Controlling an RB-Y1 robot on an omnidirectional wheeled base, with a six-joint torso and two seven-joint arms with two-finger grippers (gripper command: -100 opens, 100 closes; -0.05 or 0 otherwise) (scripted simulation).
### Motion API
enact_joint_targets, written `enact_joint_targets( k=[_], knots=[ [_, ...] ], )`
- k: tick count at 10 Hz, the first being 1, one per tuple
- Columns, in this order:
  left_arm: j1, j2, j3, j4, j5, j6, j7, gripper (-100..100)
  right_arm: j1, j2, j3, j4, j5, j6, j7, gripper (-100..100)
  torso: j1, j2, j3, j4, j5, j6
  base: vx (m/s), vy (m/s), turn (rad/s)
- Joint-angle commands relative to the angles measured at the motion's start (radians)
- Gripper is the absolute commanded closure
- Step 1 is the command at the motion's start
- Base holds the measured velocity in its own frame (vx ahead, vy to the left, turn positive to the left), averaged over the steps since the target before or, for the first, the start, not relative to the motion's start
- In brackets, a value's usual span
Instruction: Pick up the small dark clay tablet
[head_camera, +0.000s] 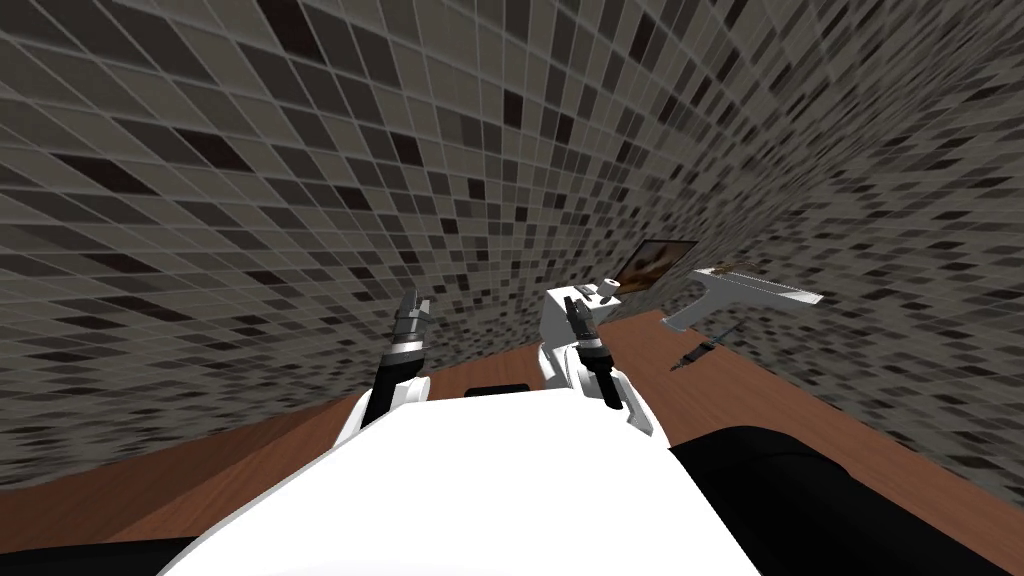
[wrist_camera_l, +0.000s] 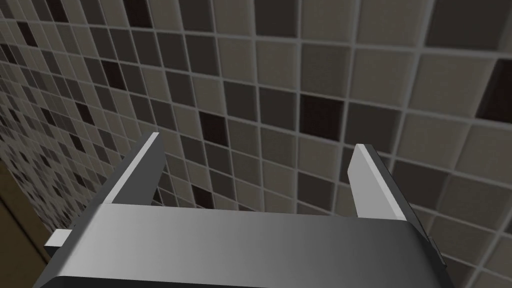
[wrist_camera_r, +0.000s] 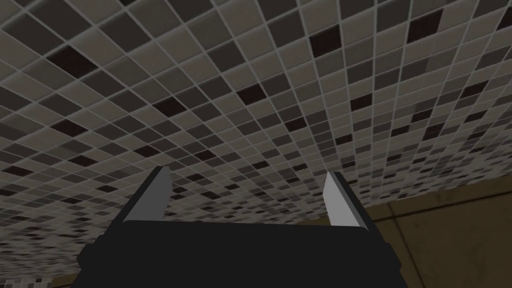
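Left gripper is raised on an upright forearm, aimed up at the tiled wall, and its 2 thin fingers stand spread wide with nothing between them. Right gripper is lifted the same way beside it, its 2 blades also spread and bare. In the head view both arms rise just past the chest, the left a little more upright, the right leaning slightly towards the left one.

Beneath them runs a brown wooden floor that meets a wall of small grey, beige and near-black tiles. The black area at the lower right is part of my own body.

I count 1 small dark flat slab, which is part of my own body; I see no clay tablet. The slab is fixed to my chest between the 2 forearms, lower than both grippers and touching neither. Behind the right gripper stands 1 white fixture with a round knob on top; what it is I cannot tell. Farther right, 1 picture frame hangs on the tiles, 1 white pistol-shaped device sits near it, and 1 slim dark pen-like tool lies just below that device.
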Motion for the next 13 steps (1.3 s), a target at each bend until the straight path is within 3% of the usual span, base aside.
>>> enact_joint_targets(
  k=[1,2,5,8,13],
  knots=[
    [0.000,0.000,0.000,0.000,0.000,0.000,0.000,0,0.007,-0.005,-0.025,0.027,0.050,0.013,0.050,-100,0.000,0.000,0.000,0.000,0.000,0.000,-0.083,0.029,0.215],
    [0.000,0.000,0.000,0.000,0.000,0.000,0.000,0,0.007,-0.005,-0.025,0.027,0.059,0.013,0.055,-100,0.001,0.000,0.000,0.000,0.000,-0.001,-0.069,0.023,0.101],
    [0.000,0.000,0.000,0.000,0.000,0.000,0.000,0,0.010,-0.014,-0.071,0.077,0.149,0.045,0.142,-100,0.000,-0.001,0.000,0.000,0.000,0.000,-0.081,0.020,0.192],
    [0.000,0.000,0.000,0.000,0.000,0.000,0.000,0,0.011,-0.016,-0.096,0.102,0.213,0.063,0.196,-100,-0.001,0.000,0.000,0.000,0.000,0.000,-0.071,0.007,0.145],
    [0.000,0.000,0.000,0.000,0.000,0.000,0.000,0,0.010,-0.021,-0.172,0.177,0.356,0.118,0.329,-100,-0.001,-0.001,-0.001,0.000,0.000,0.000,-0.071,0.015,0.189]
  ],
)
